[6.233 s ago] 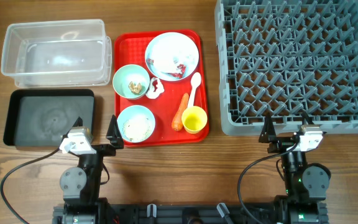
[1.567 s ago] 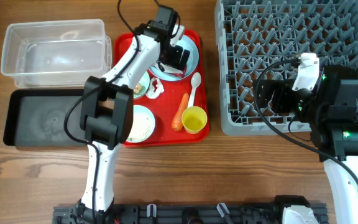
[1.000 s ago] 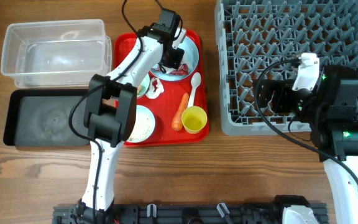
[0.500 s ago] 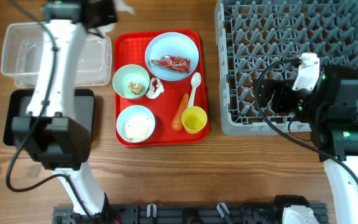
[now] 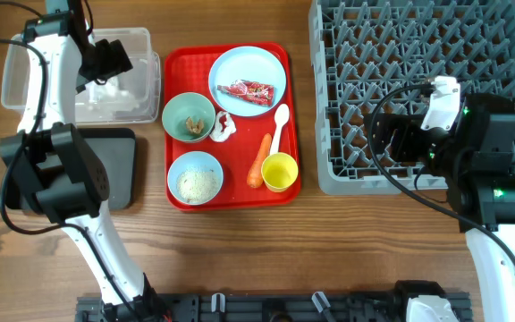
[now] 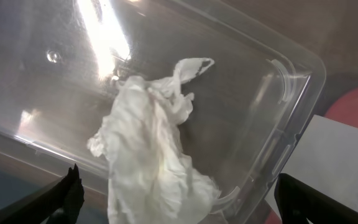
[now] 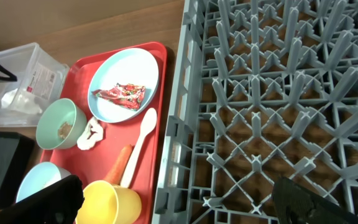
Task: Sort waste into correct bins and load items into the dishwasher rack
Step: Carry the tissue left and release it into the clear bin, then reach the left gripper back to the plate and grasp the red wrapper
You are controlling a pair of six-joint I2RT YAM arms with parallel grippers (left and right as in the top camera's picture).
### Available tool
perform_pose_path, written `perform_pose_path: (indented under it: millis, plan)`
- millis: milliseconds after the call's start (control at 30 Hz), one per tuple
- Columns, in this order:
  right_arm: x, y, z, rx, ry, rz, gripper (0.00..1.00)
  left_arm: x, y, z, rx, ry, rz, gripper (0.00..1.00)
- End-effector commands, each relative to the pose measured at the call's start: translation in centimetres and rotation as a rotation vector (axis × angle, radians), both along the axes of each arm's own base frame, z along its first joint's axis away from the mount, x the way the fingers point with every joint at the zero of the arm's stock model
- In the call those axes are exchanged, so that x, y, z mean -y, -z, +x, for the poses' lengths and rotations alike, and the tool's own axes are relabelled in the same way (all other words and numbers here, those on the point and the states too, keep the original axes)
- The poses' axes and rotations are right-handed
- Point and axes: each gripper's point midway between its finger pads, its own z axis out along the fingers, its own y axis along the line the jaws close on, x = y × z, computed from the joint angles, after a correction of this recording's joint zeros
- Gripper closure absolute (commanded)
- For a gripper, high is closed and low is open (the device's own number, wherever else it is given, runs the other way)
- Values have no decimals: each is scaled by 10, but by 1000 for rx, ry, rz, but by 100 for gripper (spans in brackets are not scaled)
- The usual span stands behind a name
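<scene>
Left tool open wide and empty, crumpled tissue lying in the clear tub right under it; best to lift straight up clear of the tub wall, then swing toward 3 o'clock overhead for red tray waste.

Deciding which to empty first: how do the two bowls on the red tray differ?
The upper bowl holds a small brown scrap; the lower bowl holds white rice. The upper bowl looks greener, the lower bowl bluer. Both sit upright on the red tray, similar in size.
</scene>
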Motion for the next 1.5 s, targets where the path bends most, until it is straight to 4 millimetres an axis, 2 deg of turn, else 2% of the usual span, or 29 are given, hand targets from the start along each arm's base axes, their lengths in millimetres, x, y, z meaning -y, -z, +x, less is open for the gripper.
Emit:
perform_pose_path:
  millis: [0,67,133,233,300,367,433,500,567,667,733,1033,1233,1300,1333,1367,1433,1467]
  plan:
    - [-3,-7,2,9,-2,15,0,2,-34,2,70,-10,6,0]
    - [-3,-7,2,9,-2,15,0,12,-52,0,105,-15,-35,3]
    - [-3,-7,2,10,-2,15,0,33,-76,1,163,53,-104,5]
    - [-3,-8,3,14,-2,14,0,103,-122,4,296,380,-198,4]
    - [-3,-8,3,17,-2,14,0,150,-130,3,322,523,-223,1]
    - [-3,-8,3,16,-2,15,0,196,-118,0,299,669,-212,0]
    - [-3,-8,3,15,-3,14,0,240,-92,-3,257,835,-188,0]
    - [-3,-7,2,11,-4,13,0,267,-57,-2,189,909,-97,0]
    - [-3,-6,1,4,-4,13,0,283,-30,2,154,936,-42,0]
    - [-3,-3,0,-7,-3,13,0,303,-3,6,141,981,-34,0]
    - [-3,-2,-1,-13,-3,13,1,310,11,7,127,991,-38,0]
    - [-3,-2,-1,-15,-3,13,0,313,73,6,38,1000,-55,1]
    - [-3,-1,-1,-19,-3,13,0,313,93,5,13,999,-59,3]
    - [-3,-1,-1,-19,-3,13,0,313,96,5,9,999,-59,15]
    - [-3,-1,-2,-20,-3,13,0,313,98,6,8,999,-59,26]
    - [-3,-1,-2,-21,-3,13,0,313,102,6,6,996,-60,46]
    - [-3,-1,-2,-22,-3,13,0,313,112,4,-14,986,-66,58]
    - [-3,-1,-2,-22,-4,13,0,312,118,2,-28,968,-72,60]
